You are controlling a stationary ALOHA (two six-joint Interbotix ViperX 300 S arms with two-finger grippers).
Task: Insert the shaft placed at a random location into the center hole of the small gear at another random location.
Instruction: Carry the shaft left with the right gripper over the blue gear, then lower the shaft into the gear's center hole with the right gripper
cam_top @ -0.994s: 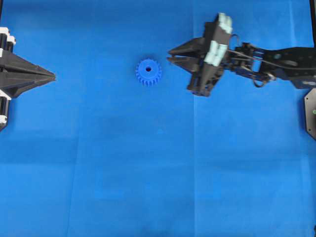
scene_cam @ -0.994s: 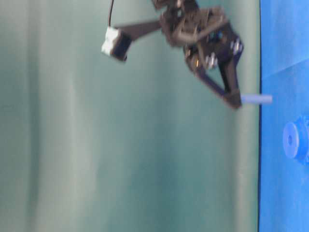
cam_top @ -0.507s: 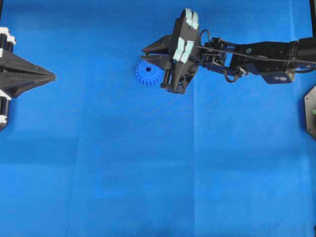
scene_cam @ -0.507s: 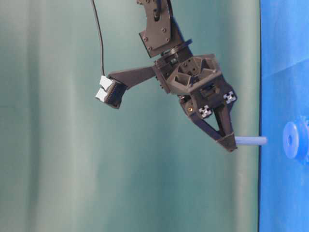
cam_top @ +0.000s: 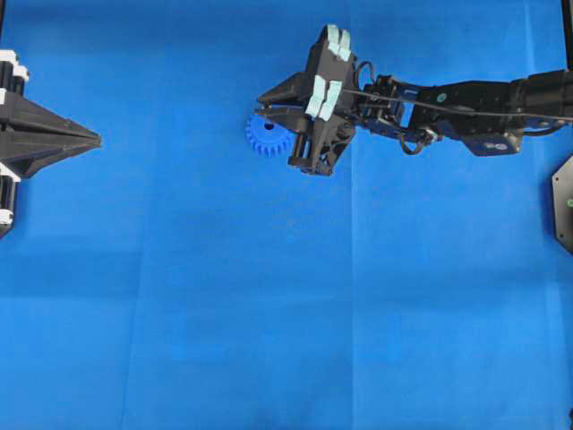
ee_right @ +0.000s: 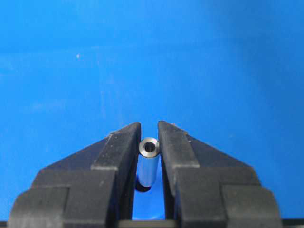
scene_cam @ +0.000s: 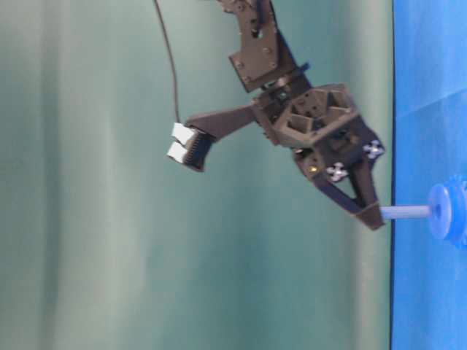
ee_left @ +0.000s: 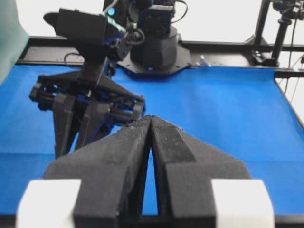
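Observation:
The small gear (cam_top: 261, 140), bright blue and toothed, lies on the mat left of centre, partly under my right gripper (cam_top: 262, 105). That gripper (ee_right: 149, 130) is shut on the shaft (ee_right: 148, 164), a short blue pin held upright between its fingers. From table level, the shaft (scene_cam: 405, 212) points straight at the gear (scene_cam: 445, 213) and its free end touches the hub. The center hole is not covered by the shaft's end. A dark rim shows round that end in the right wrist view. My left gripper (cam_top: 94, 139) rests shut at the left edge, tips (ee_left: 150, 118) together and holding nothing.
A blue mat (cam_top: 269, 313) covers the whole table. The right arm (cam_top: 466, 98) reaches in from the right edge. A black mount (cam_top: 564, 202) sits at the right border. A green backdrop (scene_cam: 109, 219) stands behind the table.
My right gripper has carried the shaft left over the gear and lowered it until its end meets the hub. The left gripper has stayed still.

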